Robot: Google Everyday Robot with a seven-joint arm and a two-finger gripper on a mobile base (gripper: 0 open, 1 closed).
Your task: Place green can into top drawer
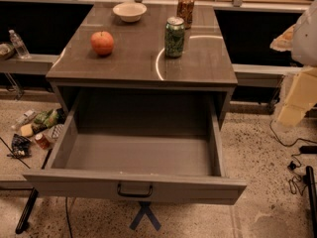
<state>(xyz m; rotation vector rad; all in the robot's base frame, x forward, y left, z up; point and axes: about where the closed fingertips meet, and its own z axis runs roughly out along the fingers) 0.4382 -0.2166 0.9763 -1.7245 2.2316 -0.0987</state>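
The green can (pixel 175 37) stands upright on the desk (pixel 124 63), on the right half of the top and about midway between its front and back edges, apart from everything else there. A brown can (pixel 185 10) stands behind it, near the back right corner, the two close but not touching. A bowl (pixel 130 12) sits by the middle of the back edge, and an apple (pixel 102 43) rests on the left half, well apart from the green can. The drawer (pixel 74 185) under the front edge is pulled far out, its grey floor and side walls in full view, with the dark handle (pixel 134 190) in the middle of its front panel. The arm (pixel 299 95) shows as pale blocky shapes beyond the desk's right edge, well clear of the top and touching nothing on it. Its jaws are at that side too, at the arm's lower end, and I cannot tell how far open they are or whether they hold anything. Packets (pixel 42 123) lie on the floor past the left edge.
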